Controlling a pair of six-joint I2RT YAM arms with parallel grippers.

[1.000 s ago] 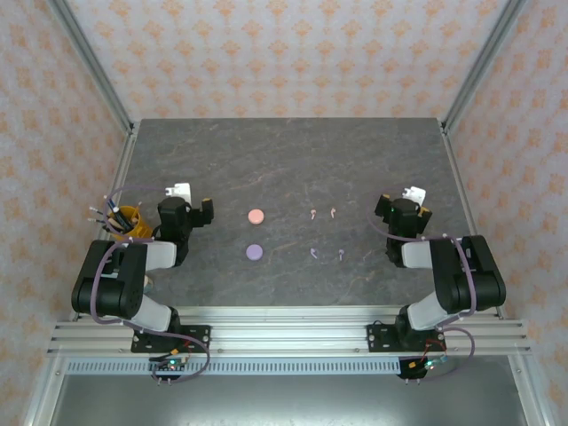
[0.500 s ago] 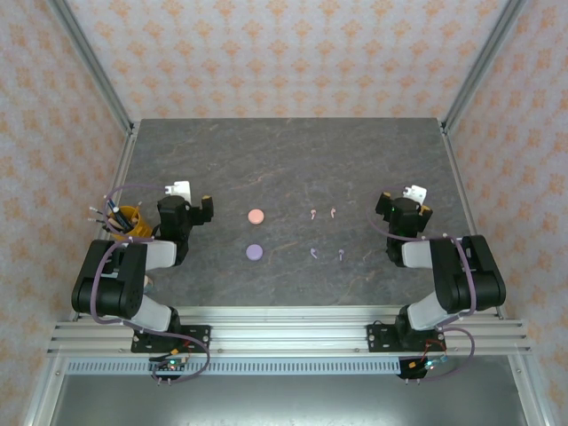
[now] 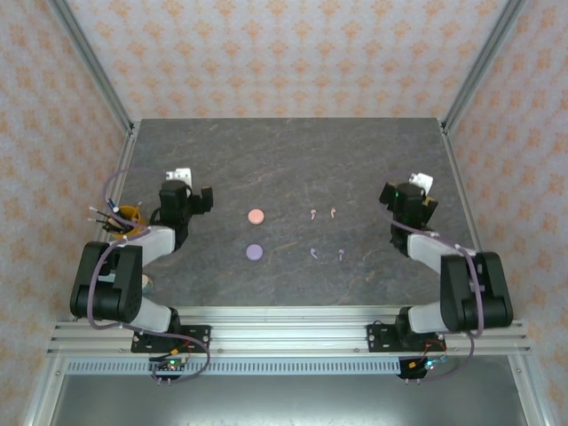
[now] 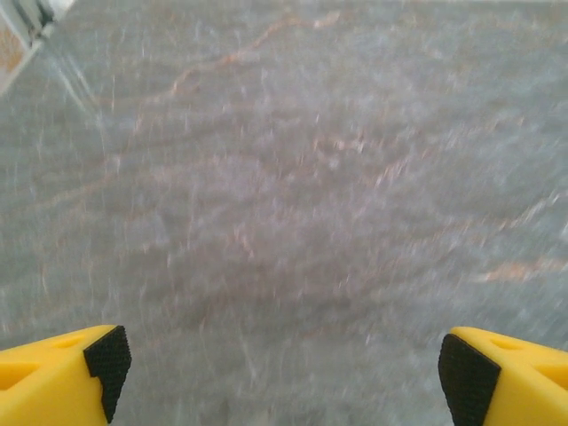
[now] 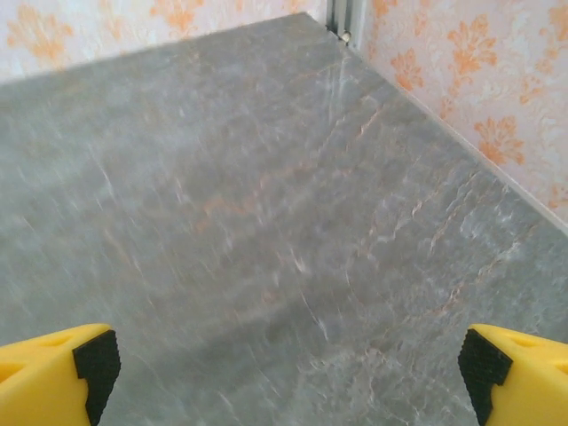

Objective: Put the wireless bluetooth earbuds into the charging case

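Observation:
A round pink charging case and a round lilac charging case lie closed near the table's middle. To their right lie two pale pink earbuds and, nearer me, two pale lilac earbuds. My left gripper hovers well left of the cases. Its yellow fingers stand wide apart over bare, blurred stone, so the left gripper is open and empty. My right gripper is off to the right of the earbuds. In its wrist view the right gripper is also open and empty.
A yellow holder with pens and brushes sits at the table's left edge beside the left arm. The patterned wall and a metal corner post bound the table on the right.
Both grippers have moved away from me across the table. The cases and earbuds have not moved.

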